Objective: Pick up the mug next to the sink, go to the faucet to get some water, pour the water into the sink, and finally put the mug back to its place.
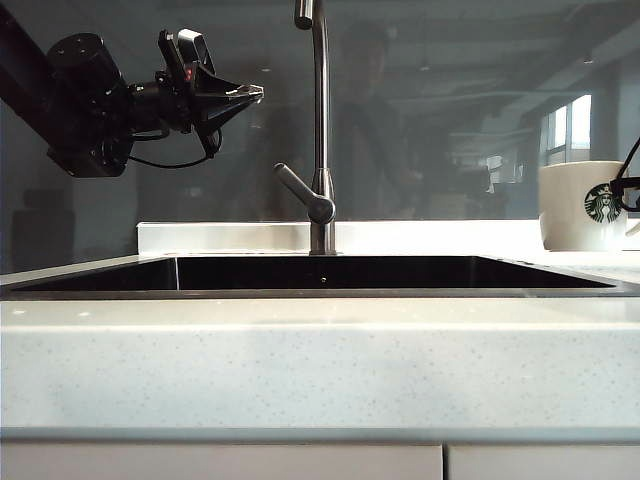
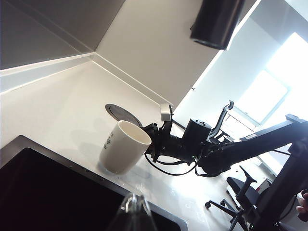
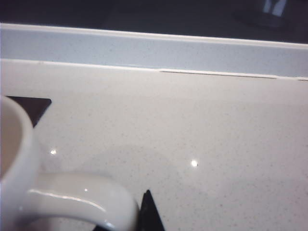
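Pale speckled stone countertop (image 1: 300,370) fills the front, with white cabinet fronts (image 1: 220,462) just below its edge. Behind it, a dark glossy wall panel (image 1: 450,100) reflects ceiling lines and a bright window. A low white upstand (image 1: 220,236) runs along the back of the counter.

The sink (image 1: 320,274) is set into the counter: wide, dark and glossy inside, thin steel rim. From the left wrist view its corner sits close to the mug.

The faucet (image 1: 320,130) stands at the back middle of the sink, tall neck running out of the top of the exterior view, lever (image 1: 300,190) angled up to the left low on its side. No stream visible at it.

Left arm (image 1: 80,105) hangs high on the left, well clear of the counter and the faucet. Left gripper (image 1: 248,93) points toward the faucet neck, fingers pressed together to a point, holding nothing.

The mug (image 1: 583,205) is held upright just above the counter at the right, just beside the sink, green logo facing out. In the left wrist view it looks empty (image 2: 124,147), with a round steel cover (image 2: 122,114) in the counter behind it.

Right gripper (image 2: 153,142) is at the mug's handle side, holding it. The right wrist view shows the handle (image 3: 82,199) up close and one dark fingertip (image 3: 150,214) just beside it. Jaws stand narrow; they pinch the handle.

Office chair (image 2: 238,192) and bright window (image 2: 262,94) sit beyond the counter end.
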Controlling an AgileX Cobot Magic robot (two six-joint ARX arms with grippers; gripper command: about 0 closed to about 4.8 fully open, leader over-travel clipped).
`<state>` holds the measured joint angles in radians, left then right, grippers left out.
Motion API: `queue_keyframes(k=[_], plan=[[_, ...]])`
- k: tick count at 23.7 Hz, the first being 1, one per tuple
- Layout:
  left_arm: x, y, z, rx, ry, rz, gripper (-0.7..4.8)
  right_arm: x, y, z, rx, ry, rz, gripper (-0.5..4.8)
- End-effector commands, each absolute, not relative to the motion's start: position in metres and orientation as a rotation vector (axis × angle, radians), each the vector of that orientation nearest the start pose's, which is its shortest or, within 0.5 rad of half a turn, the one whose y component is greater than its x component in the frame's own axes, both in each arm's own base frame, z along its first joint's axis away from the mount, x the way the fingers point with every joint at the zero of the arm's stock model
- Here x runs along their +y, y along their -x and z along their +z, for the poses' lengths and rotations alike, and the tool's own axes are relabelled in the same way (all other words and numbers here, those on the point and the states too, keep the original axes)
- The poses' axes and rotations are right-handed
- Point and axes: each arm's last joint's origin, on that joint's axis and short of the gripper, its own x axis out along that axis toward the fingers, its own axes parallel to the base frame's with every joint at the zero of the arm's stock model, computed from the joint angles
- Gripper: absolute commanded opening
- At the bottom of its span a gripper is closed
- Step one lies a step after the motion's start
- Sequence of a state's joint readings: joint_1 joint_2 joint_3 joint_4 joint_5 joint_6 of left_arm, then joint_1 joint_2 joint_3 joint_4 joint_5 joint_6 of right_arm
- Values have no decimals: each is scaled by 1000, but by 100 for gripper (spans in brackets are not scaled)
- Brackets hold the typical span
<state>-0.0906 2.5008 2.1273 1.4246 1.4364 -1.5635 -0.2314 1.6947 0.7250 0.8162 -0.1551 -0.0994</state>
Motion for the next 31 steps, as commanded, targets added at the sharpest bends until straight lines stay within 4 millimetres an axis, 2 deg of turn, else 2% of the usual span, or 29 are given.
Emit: queue_keyframes(k=[1, 21, 25, 31], plan=[[-74, -509, 295, 288, 462, -1591, -3, -72, -330, 192, 77, 73, -68, -5], [-74, -509, 296, 288, 463, -1591, -3, -71, -332, 183, 114, 68, -64, 2], [-74, -509, 296, 289, 463, -1591, -3, -71, -332, 182, 122, 66, -64, 78], [-74, -509, 296, 289, 463, -1591, -3, -71, -332, 181, 133, 64, -64, 86]])
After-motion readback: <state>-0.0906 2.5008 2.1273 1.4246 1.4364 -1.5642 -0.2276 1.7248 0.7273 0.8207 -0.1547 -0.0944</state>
